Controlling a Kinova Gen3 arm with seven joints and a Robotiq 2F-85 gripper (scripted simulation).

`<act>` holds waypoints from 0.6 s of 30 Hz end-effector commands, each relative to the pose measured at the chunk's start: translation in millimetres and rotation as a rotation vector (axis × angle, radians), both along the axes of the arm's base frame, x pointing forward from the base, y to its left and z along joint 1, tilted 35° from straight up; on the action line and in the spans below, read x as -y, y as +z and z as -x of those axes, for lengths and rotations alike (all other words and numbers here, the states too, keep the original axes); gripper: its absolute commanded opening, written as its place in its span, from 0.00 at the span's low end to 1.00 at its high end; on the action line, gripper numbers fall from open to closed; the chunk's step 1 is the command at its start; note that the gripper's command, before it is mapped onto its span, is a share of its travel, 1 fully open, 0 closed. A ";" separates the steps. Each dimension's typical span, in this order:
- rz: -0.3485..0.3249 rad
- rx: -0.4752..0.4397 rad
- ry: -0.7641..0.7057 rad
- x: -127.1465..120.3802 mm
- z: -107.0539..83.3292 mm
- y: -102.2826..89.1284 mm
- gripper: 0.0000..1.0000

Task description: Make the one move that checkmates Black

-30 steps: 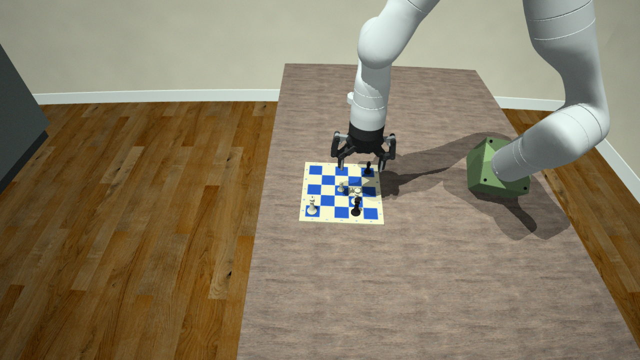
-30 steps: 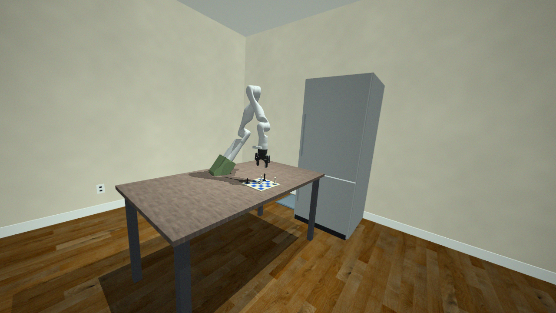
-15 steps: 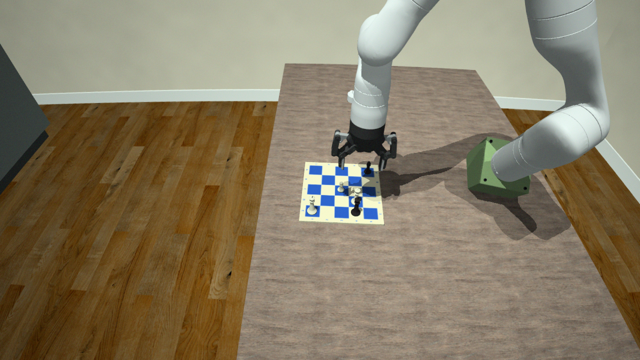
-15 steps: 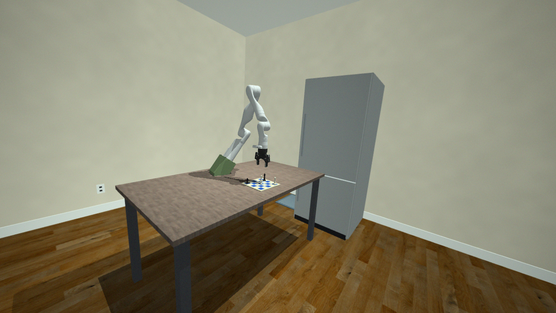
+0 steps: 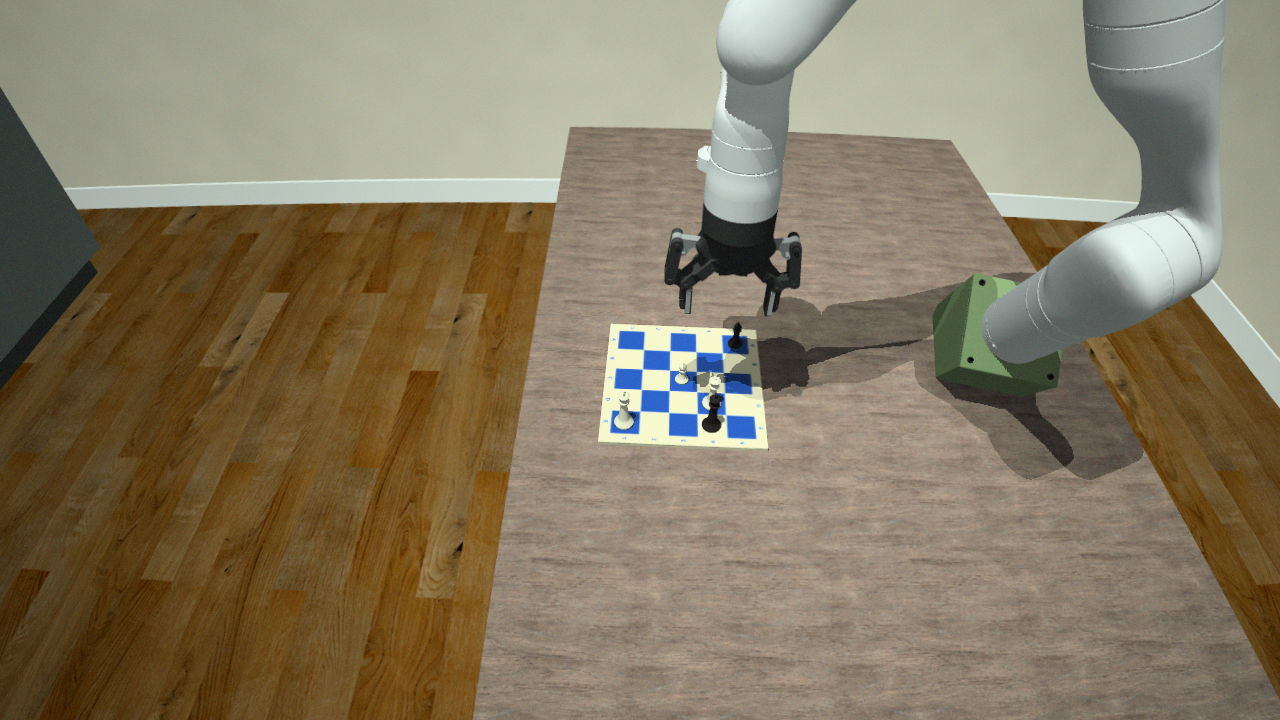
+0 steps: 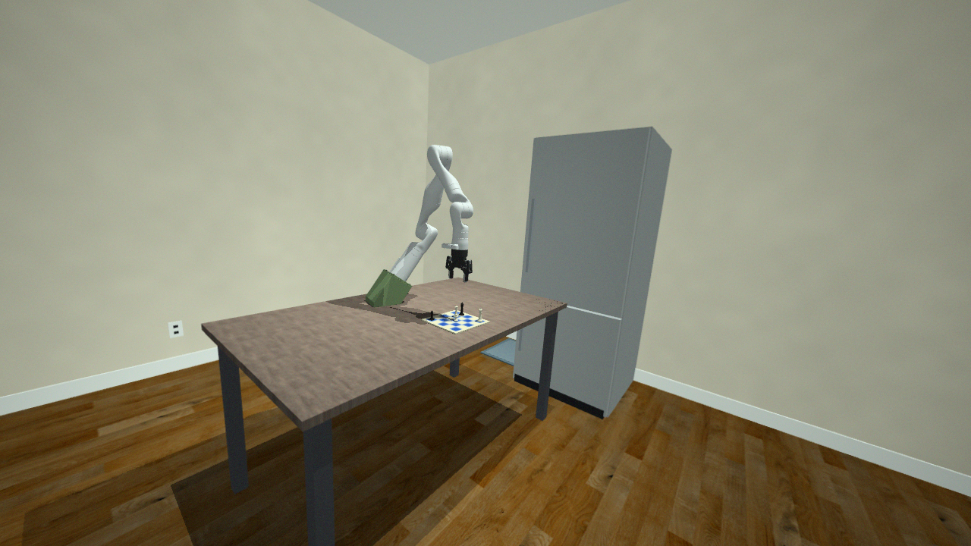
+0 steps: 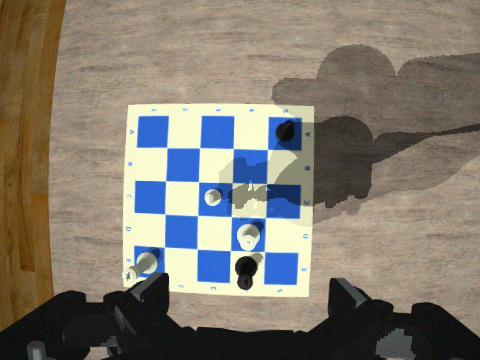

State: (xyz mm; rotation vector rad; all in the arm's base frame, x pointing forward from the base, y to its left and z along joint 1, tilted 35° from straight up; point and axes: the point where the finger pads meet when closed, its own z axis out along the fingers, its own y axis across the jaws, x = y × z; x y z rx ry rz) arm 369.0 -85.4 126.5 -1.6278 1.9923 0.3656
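A blue and cream chessboard [image 5: 682, 385] lies on the table; it also shows in the wrist view [image 7: 216, 199]. A white piece [image 5: 715, 387] stands just behind a taller black piece [image 5: 712, 414] near the front right. In the wrist view the white piece [image 7: 248, 234] is one square from the black piece [image 7: 246, 270]. A small white pawn [image 5: 682, 373] stands mid-board. A tall white piece [image 5: 623, 412] stands at the front left corner. A black bishop [image 5: 735, 336] stands at the back right corner. My gripper [image 5: 732, 302] is open and empty, raised above the board's back edge.
The arm's green base [image 5: 982, 337] sits on the table to the right of the board. The table's left edge runs close to the board. A grey fridge [image 6: 589, 265] stands beyond the table.
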 end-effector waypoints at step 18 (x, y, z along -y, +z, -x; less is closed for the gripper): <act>0.008 0.004 -0.013 11.6 2.2 10.2 1.00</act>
